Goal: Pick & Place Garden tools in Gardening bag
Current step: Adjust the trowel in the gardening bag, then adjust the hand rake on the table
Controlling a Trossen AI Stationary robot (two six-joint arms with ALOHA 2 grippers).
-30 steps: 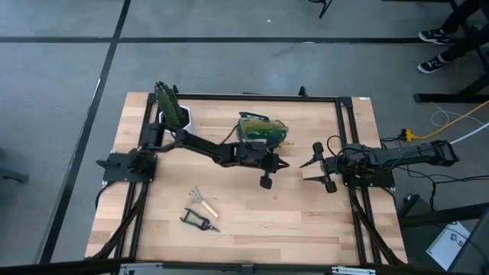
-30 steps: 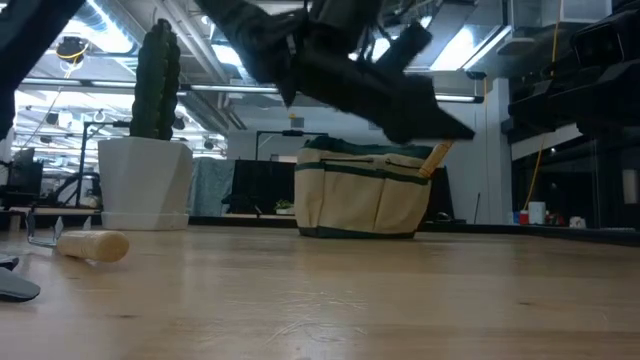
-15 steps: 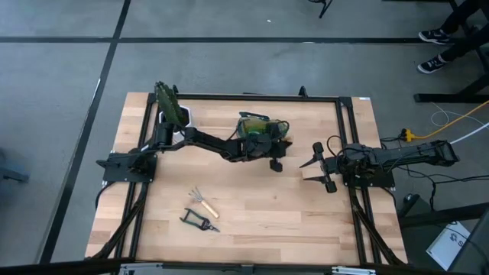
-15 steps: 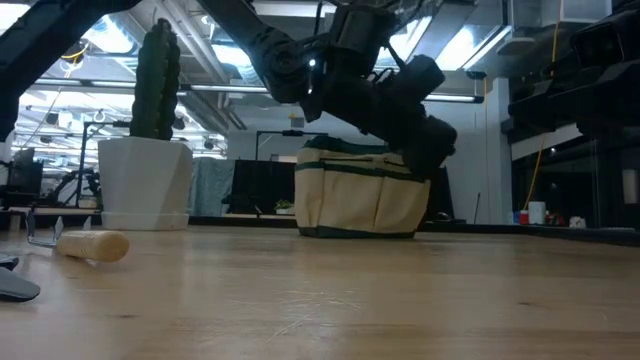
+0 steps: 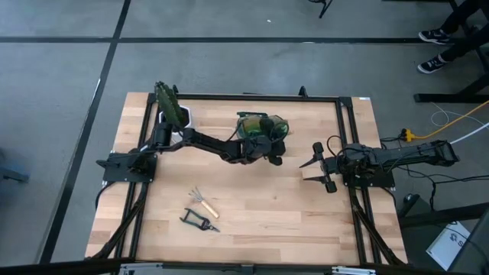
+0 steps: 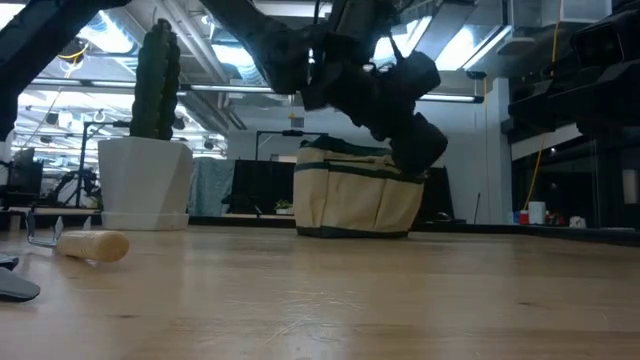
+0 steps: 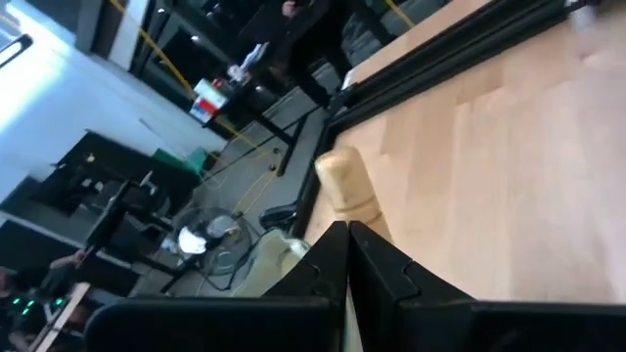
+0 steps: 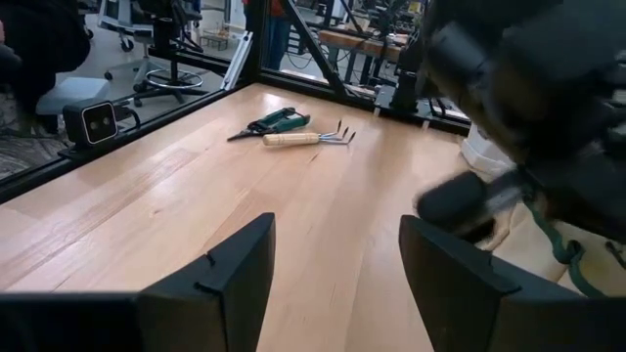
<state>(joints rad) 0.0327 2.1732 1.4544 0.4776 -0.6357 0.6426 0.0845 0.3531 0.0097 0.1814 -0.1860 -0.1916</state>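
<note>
The tan gardening bag (image 5: 258,124) (image 6: 358,195) stands at the table's far middle. My left gripper (image 5: 276,155) (image 7: 348,235) hovers at the bag's near right side, shut and empty, close to a wooden-handled trowel, of which only the handle (image 7: 344,186) shows. A wooden-handled claw rake (image 5: 203,202) (image 8: 308,139) and green-handled shears (image 5: 199,221) (image 8: 269,122) lie flat at the near left. My right gripper (image 5: 319,166) (image 8: 333,264) waits open at the table's right side, with nothing between its fingers. My left gripper holds nothing between its two shut fingers (image 7: 328,256). The wooden handle (image 7: 347,196) sticks out of the bag, just beyond the fingertips. The tool rests in the bag.
A green cactus in a white pot (image 5: 173,111) (image 6: 150,170) stands at the far left, beside the left arm. A black frame (image 5: 263,97) runs round the table's edges. Bare wood (image 5: 267,218) lies between the bag and the table's near edge.
My left gripper has gone toward the far edge and a little up, coming close to the bag's near right side. Its wrist has rolled and swung, with nothing held. It has stayed shut throughout.
</note>
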